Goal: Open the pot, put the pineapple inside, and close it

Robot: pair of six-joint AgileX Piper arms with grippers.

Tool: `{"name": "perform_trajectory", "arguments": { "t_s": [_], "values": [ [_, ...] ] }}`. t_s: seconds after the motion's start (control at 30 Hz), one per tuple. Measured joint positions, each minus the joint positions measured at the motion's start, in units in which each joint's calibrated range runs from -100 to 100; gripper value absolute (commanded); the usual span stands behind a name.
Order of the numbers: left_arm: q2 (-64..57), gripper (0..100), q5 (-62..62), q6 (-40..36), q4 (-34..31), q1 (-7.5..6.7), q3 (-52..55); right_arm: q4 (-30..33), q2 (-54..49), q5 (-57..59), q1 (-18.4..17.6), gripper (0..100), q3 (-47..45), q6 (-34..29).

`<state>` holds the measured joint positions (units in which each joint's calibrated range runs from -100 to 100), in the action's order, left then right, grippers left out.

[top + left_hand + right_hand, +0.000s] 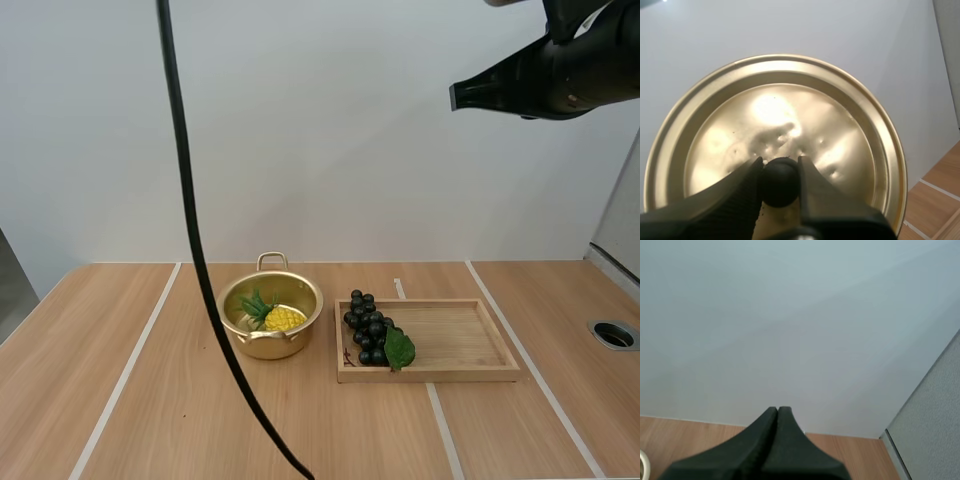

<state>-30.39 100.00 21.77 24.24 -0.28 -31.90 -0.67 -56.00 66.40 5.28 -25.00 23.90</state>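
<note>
Holding the lid (775, 115) by its black knob (780, 182), my left gripper (780, 164) has its two fingers pinched on either side of that knob, the ribbed inner faces pressed against it. The lid is golden and round, and its top face, which carries several small dents, is turned toward the left wrist camera. It is held up off the table, in front of a plain white wall.

My right gripper (455, 96) is raised well above the table (100, 350), tip pointing toward the left. Its fingers (771, 422) lie together as one dark wedge with nothing between them.

The pot (270, 347) stands uncovered on the table, just left of the wooden tray (470, 340) and not touching it. One handle sits at its far rim and one at its near rim. The pineapple (282, 318) lies inside the pot, yellow body to the right and green leaves to the left.

A bunch of dark grapes (366, 328) lies at the left end of the tray, with a green leaf (400, 348) at its near right side.
</note>
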Motion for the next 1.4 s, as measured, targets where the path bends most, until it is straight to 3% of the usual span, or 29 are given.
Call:
{"name": "perform_trajectory", "arguments": {
  "t_s": [0.2,0.47,1.03,1.4],
  "values": [
    [5.6,0,0.0,-0.3,0.1,0.00,3.3,0.2,0.0,-2.7,0.0,0,-5.2,-1.0],
    [7.6,0,-0.3,-0.3,-0.5,0.00,23.4,0.7,0.0,-12.9,0.0,0,-15.9,-1.4],
    [8.2,0,-33.8,5.3,0.3,0.00,61.2,1.2,0.0,-29.4,0.0,0,-30.9,-1.4],
    [17.8,0,-38.7,6.9,1.3,0.00,66.5,1.4,0.0,-31.0,0.0,0,-31.8,-1.4]
  ]
}}
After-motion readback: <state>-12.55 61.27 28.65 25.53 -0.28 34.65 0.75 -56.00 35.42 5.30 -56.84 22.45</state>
